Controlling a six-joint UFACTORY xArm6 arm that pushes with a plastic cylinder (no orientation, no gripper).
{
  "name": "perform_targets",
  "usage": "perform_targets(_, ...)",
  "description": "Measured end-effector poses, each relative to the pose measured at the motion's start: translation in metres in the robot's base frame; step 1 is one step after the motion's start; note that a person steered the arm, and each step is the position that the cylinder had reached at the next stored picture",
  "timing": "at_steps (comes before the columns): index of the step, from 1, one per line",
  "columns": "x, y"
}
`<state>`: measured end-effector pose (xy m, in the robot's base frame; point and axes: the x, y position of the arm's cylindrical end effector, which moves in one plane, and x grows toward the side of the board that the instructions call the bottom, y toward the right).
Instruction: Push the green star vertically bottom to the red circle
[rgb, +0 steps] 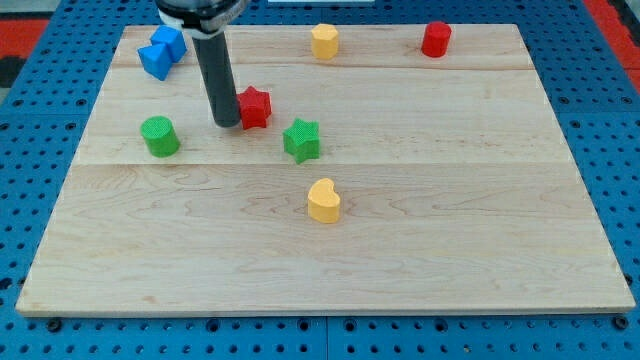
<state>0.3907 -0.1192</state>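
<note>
You had no pincer to judge; my tip (226, 123) touched the red star (255, 107), green star (301, 140) at its four o'clock.

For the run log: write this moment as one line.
my tip: touching red star, its left | green star: untouched, lower right of tip | red circle: top right

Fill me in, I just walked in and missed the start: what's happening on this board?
A robot arm with a dark rod is pushing blocks around a wooden board. My tip sits right against the left side of the red star, not the green star, which lies just to that star's lower right. The red circle stands far off near the view's top right, so the green star is not yet below it. Two yellow blocks, a green cylinder and blue blocks lie elsewhere.
</note>
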Motion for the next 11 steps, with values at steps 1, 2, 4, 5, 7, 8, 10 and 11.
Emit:
perform_targets(1,0.032,0.009)
perform_targets(2,0.028,0.063)
perform_targets(4,0.005,0.193)
perform_targets(5,0.0,0.207)
perform_targets(7,-0.023,0.206)
perform_targets(8,-0.024,0.244)
perform_targets(10,-0.023,0.24)
perform_targets(11,-0.023,0.224)
